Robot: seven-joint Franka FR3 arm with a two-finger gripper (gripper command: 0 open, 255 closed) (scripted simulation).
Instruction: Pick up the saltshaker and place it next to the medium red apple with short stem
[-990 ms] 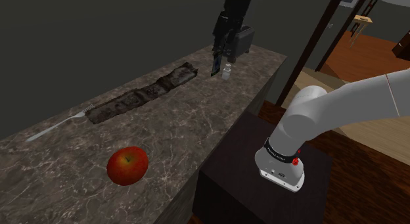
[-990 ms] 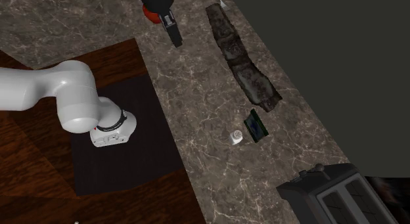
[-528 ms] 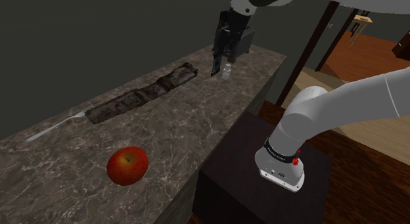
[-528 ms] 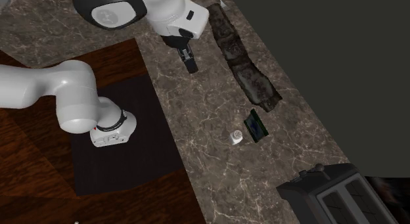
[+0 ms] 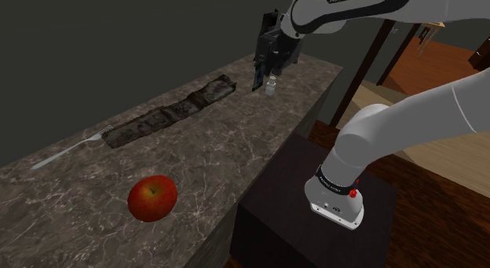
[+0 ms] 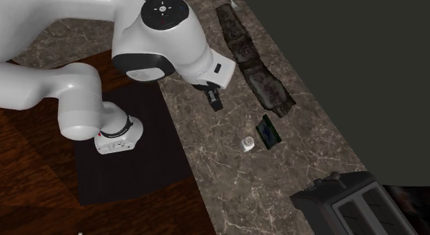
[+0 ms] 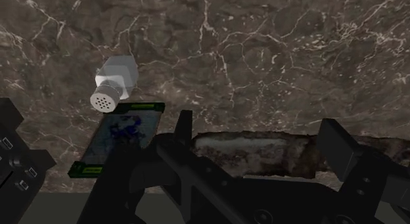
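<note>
The saltshaker [image 5: 270, 86] is small, pale grey and has a perforated cap. It stands on the dark marble counter [image 5: 212, 160] near the far end. It also appears as the saltshaker [image 6: 248, 143] and the saltshaker [image 7: 113, 83]. The red apple [image 5: 152, 197] lies at the counter's near end, far from the shaker. My gripper [image 5: 268, 64] hovers above the counter a short way from the shaker, open, with nothing between its fingers. The gripper [image 6: 214, 99] sits up and to the left of the shaker in the second exterior view. In the wrist view the gripper [image 7: 259, 142] has the shaker off to one side.
A flat dark slab with green edges [image 6: 268, 132] lies right beside the shaker. A long dark strip [image 5: 169, 113] runs along the counter's back, with a fork [image 5: 67, 151] past its end. A black toaster [image 6: 351, 206] stands at the far end. My stand [image 5: 314, 219] is beside the counter.
My arm has shifted toward the shaker, bringing the gripper a little closer to it. The shaker, slab and apple have not moved.
</note>
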